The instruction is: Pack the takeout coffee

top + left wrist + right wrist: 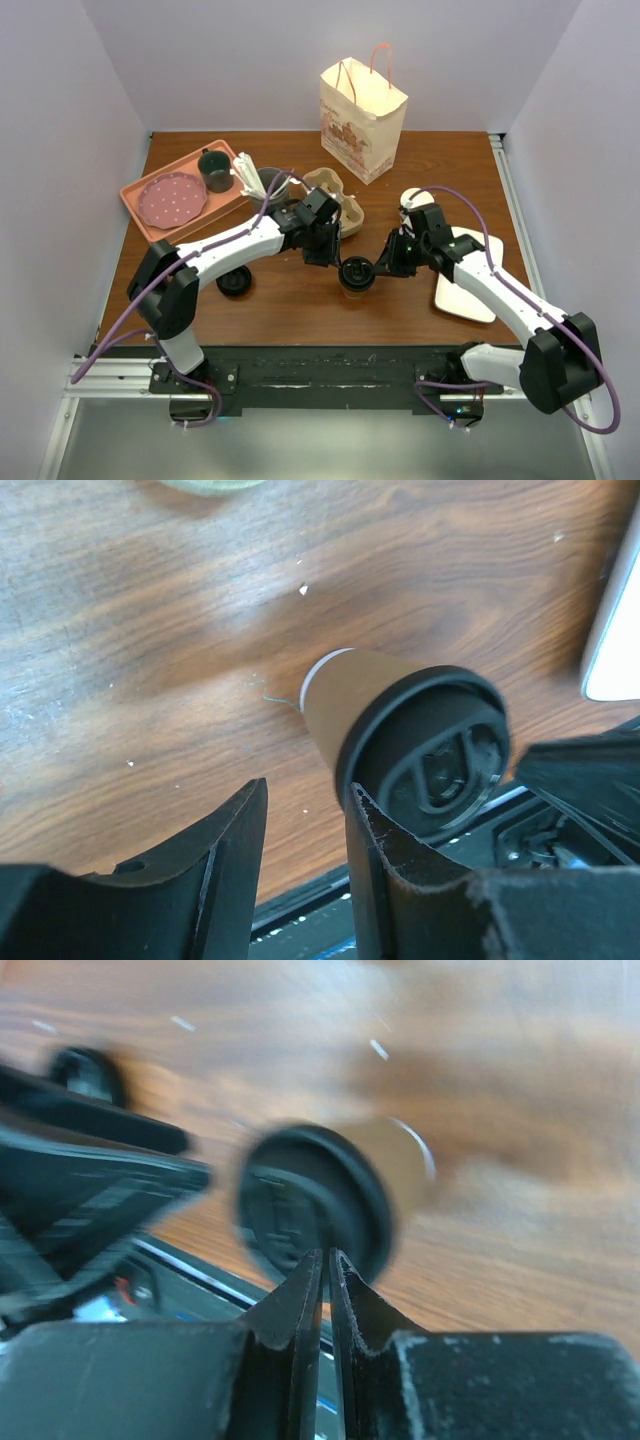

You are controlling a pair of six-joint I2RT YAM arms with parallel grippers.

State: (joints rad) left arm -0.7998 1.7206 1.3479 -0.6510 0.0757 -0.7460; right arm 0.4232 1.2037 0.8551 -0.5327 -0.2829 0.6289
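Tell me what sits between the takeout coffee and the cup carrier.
The left gripper hangs right on that line, between the takeout coffee and the cardboard cup carrier behind it. Nothing else shows there.

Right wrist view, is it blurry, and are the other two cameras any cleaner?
Right wrist view: yes, motion-smeared; the takeout coffee lid and the wood grain streak, and only the camera's own jaws look fairly sharp. Left wrist view: the takeout coffee is in focus, with a pale sheen on the table at left. Top external view: evenly lit, in focus, soft shadows only.
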